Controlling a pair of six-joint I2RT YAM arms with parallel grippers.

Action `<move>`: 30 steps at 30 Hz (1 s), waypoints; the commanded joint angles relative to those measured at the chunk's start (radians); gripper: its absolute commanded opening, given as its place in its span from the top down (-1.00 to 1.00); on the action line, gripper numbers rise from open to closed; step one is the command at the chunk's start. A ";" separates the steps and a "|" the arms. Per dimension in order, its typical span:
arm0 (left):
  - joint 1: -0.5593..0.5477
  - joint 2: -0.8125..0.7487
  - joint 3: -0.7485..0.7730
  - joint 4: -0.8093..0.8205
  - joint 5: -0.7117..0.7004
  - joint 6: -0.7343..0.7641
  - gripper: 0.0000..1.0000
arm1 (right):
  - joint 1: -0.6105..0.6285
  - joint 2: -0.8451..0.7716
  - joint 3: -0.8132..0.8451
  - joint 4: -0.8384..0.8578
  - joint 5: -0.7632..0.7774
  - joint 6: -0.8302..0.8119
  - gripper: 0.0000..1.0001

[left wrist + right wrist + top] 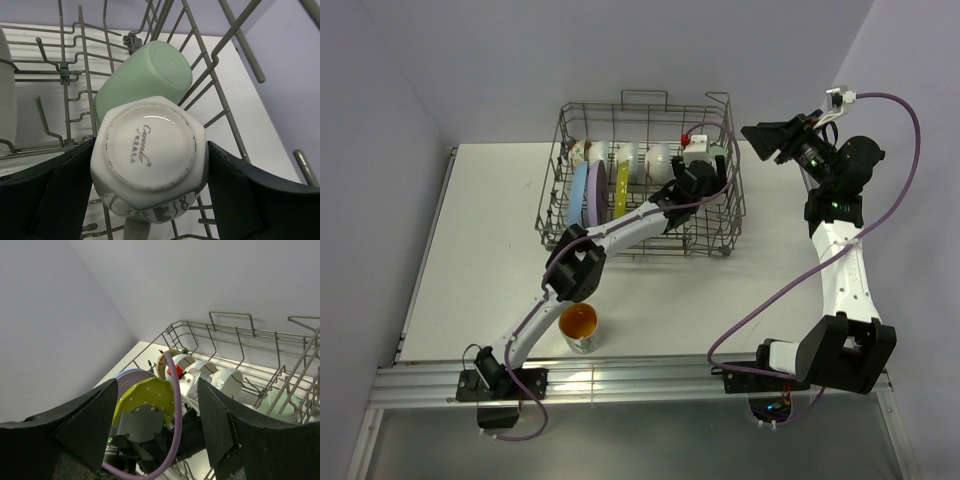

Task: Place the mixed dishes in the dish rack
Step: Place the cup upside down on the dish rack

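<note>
The left gripper is down inside the dish rack, its fingers pressed to both sides of a white mug turned base-up. The mug seems to touch the pale green cup lying behind it. The right gripper hangs beside the rack, jaws apart, holding nothing. An orange-inside cup stands on the table by the left arm

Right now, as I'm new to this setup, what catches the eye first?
A white mug, base toward the wrist camera, is held in the left gripper inside the dish rack, beside a pale green cup. One orange-inside cup stands alone near the table's front edge.
</note>
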 commanded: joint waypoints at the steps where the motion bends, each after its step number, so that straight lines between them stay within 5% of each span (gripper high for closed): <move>1: -0.031 -0.044 0.095 0.115 -0.122 0.047 1.00 | -0.009 -0.011 -0.004 0.041 -0.008 0.008 -0.44; 18: -0.036 0.025 0.101 0.127 -0.127 0.130 0.91 | -0.008 -0.011 -0.006 0.033 -0.008 0.003 -0.44; 24: -0.031 0.024 0.069 0.125 -0.116 0.116 0.54 | -0.008 -0.012 -0.004 0.029 -0.009 0.000 -0.44; 30: -0.032 -0.001 0.054 0.150 -0.105 0.125 -0.18 | -0.008 -0.011 -0.006 0.024 -0.008 0.000 -0.44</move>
